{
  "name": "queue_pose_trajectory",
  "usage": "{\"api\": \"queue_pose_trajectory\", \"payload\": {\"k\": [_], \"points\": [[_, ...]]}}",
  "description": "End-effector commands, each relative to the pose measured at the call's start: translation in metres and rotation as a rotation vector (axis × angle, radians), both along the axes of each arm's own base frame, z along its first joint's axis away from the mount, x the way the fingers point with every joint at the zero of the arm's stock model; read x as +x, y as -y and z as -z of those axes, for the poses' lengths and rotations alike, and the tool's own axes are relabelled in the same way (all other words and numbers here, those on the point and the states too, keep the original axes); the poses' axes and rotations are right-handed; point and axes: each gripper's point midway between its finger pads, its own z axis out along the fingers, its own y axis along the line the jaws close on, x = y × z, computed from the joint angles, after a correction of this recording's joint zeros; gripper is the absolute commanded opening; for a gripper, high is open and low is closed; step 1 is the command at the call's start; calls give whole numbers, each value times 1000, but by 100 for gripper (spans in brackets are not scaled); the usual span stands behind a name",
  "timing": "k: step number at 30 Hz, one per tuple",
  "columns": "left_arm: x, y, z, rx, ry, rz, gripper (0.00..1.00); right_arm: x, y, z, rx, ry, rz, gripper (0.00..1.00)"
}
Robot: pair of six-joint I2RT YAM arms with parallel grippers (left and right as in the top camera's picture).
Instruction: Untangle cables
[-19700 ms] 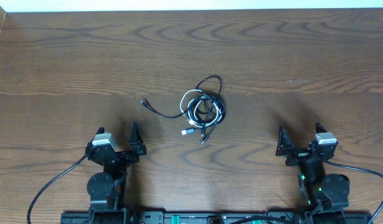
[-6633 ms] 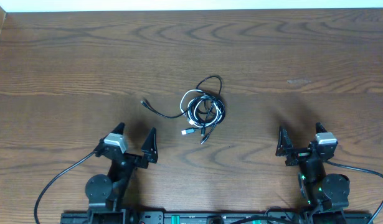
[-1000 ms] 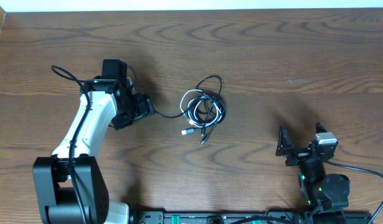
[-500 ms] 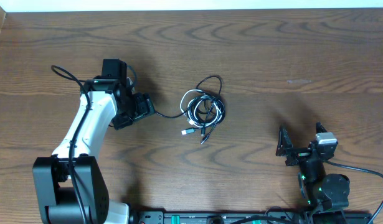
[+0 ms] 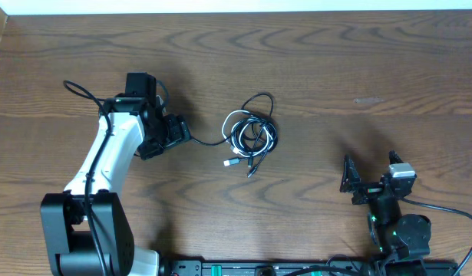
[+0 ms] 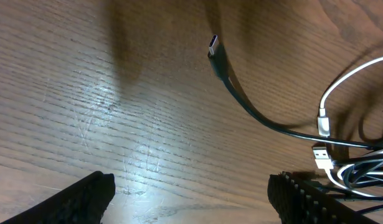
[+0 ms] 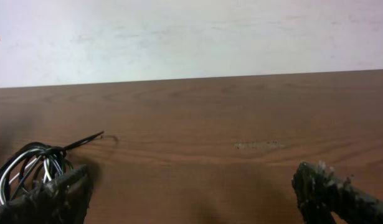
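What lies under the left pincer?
Wrist view: bare wooden table beneath the open left pincer, with a black cable's plug lying just ahead, untouched. Overhead, the pincer covers that plug; only the cable trailing toward the tangle shows.

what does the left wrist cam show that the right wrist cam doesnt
Only the left wrist: a close view of the black cable's loose plug lying flat on the wood ahead of the open left claw, plus a white cable's plug. Only the right wrist: the pale wall beyond the table's far edge, a light scuff on the wood, and the open right claw. Both: the tangle of cables and the wooden table.
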Motion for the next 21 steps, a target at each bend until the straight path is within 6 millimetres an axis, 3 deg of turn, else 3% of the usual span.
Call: {"api": "queue_pose_trajectory", "payload": {"k": [1, 21], "points": [[-1, -3, 5, 18, -10, -2, 85, 0, 0, 1, 6, -4, -1, 99], [0, -8, 5, 47, -8, -7, 85, 0, -1, 2, 6, -7, -4, 99]]}}
